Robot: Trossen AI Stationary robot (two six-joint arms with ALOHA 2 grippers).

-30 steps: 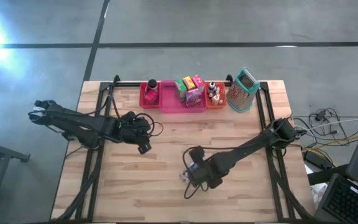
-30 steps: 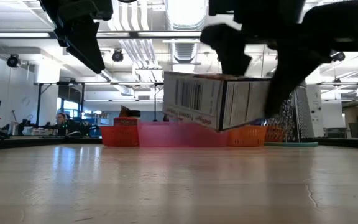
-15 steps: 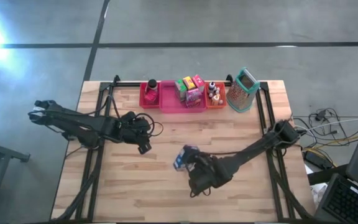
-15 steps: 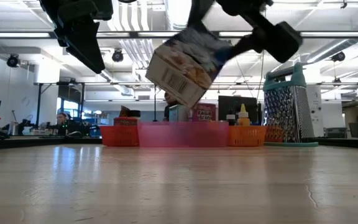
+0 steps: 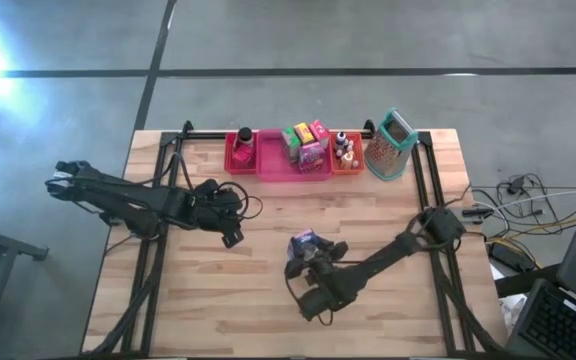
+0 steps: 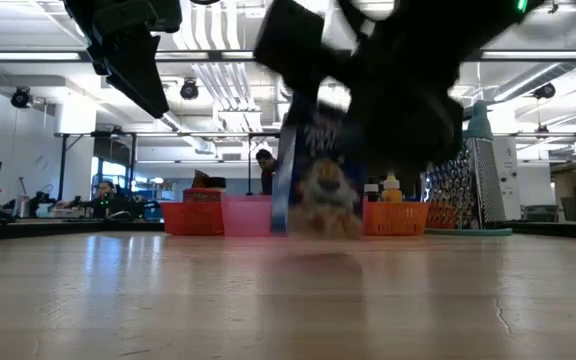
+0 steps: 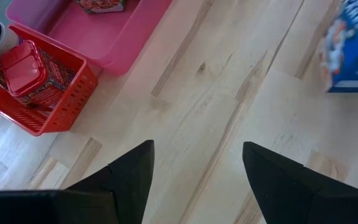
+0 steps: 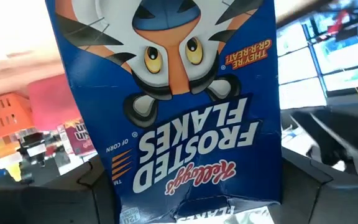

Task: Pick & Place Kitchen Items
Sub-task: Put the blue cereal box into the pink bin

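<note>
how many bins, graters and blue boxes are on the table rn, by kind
bins: 3 (red bin, pink bin, orange bin)
graters: 1 (grater)
blue boxes: 1 (blue cereal box, held in the right gripper)
total: 5

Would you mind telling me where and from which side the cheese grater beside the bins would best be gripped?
Probably by the teal handle on top of the cheese grater, coming straight down from above. It stands upright at the table's far edge, tapering upward, with the orange bin close on one side, so a side approach looks cramped. The handle's exact shape is hard to tell.
</note>
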